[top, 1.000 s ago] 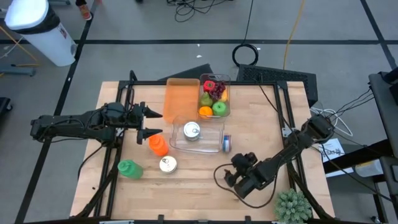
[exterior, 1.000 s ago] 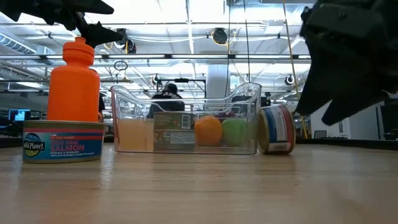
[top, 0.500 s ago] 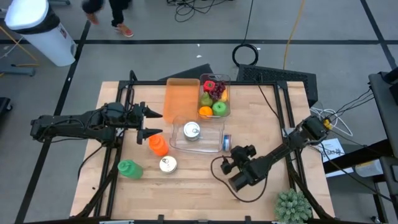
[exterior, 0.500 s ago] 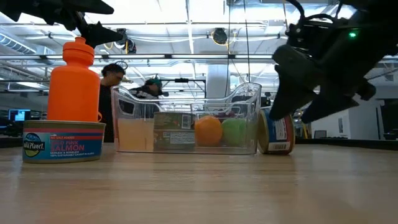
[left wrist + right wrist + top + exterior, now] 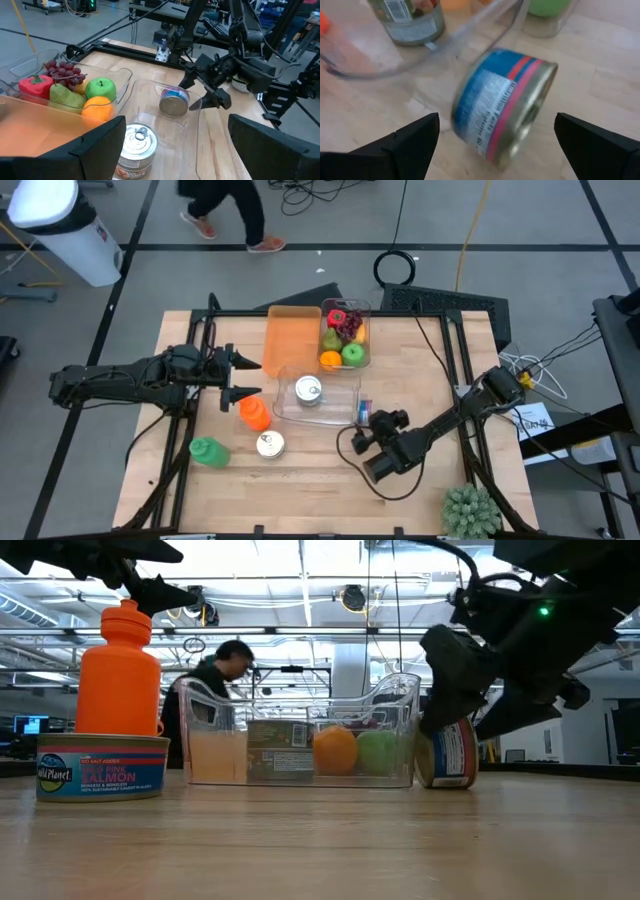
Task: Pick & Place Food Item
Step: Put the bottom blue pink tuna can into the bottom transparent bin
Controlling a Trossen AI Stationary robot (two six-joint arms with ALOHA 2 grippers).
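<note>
Change: right gripper (image 5: 375,423) had advanced toward ten o'clock, reaching the tipped blue can (image 5: 363,410) | Grip: jaws wide, nothing held | Can: beside the clear bin (image 5: 290,412) | Meaning: grasp seemed imminent | Left gripper (image 5: 247,376): open, waiting.

Overhead, table-level, two wrist views.

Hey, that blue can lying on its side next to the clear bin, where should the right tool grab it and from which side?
Probably across the blue can's two flat ends. It lies on its side beside the clear bin, so the curved wall would likely roll. The open right tool already faces it from the bare table side; come from there, away from the bin wall.
</note>
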